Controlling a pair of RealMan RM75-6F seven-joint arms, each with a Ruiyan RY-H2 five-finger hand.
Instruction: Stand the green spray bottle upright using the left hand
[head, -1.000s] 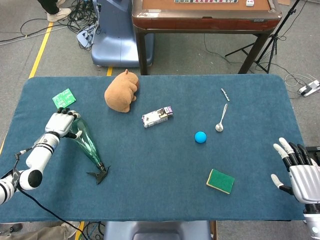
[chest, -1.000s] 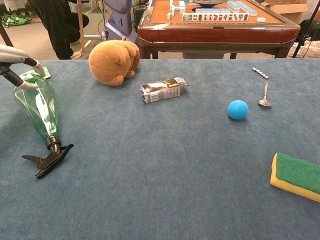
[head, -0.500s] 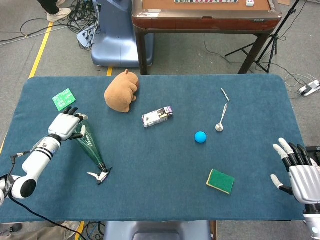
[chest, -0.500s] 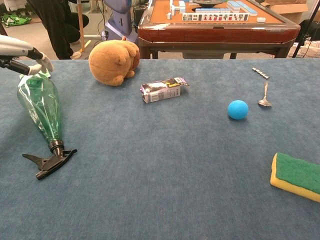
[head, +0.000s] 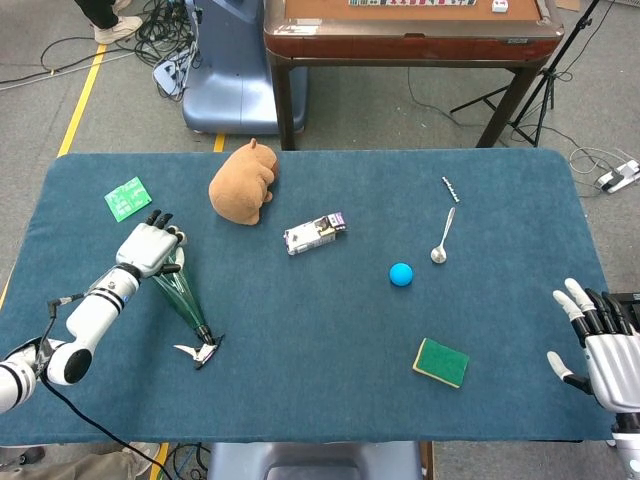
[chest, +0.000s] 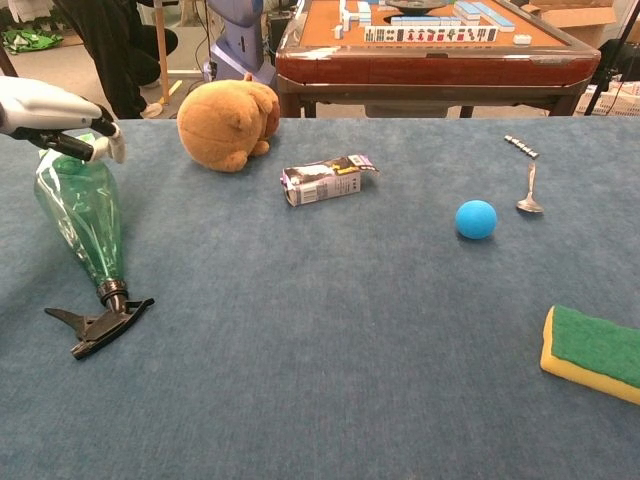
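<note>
Your right hand (head: 605, 340) idle, fingers spread, holding nothing. Green spray bottle (head: 180, 291) lying on worktop (head: 330, 320), black trigger nearest you, base under left hand (head: 148, 248), whose fingers rest on it, grip unclear. Likely light, thin plastic, crushable; grasp wide body, not trigger.

No text, brand or number can be read in either view. The small carton (chest: 328, 179) lying on the blue table (chest: 330, 340) carries dark and purple printing, too small and blurred to make out. The green card (head: 127, 197) near the table's far left corner shows only a pale, unreadable pattern.
</note>
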